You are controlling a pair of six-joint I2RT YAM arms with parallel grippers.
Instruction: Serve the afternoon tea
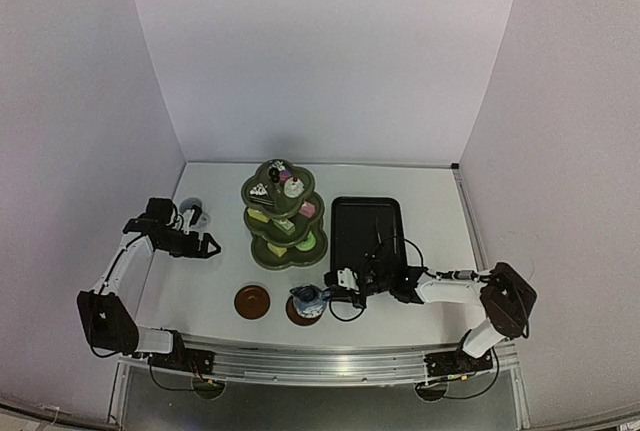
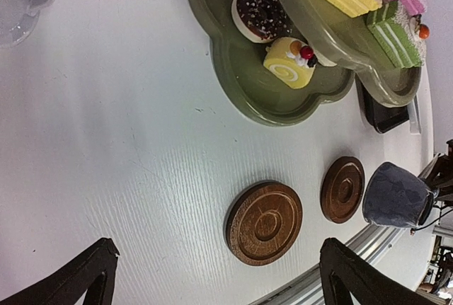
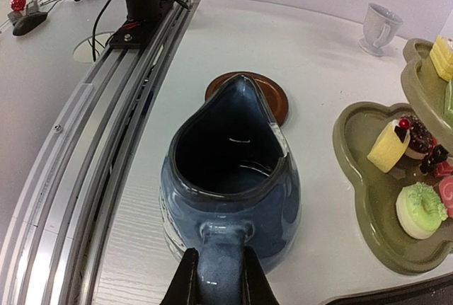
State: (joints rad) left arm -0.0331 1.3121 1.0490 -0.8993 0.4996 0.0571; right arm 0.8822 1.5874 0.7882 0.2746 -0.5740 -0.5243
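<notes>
The olive-green three-tier stand holds several small cakes and also shows in the left wrist view. The white mug stands at the left. Two brown coasters lie near the front edge. My right gripper is shut on the handle of the dark-blue pot, which is just above the right coaster. My left gripper is open and empty, between the mug and the stand.
A black tray with thin metal tongs lies right of the stand, just behind my right arm. The rail of the arm bases runs along the front edge. White walls close in three sides.
</notes>
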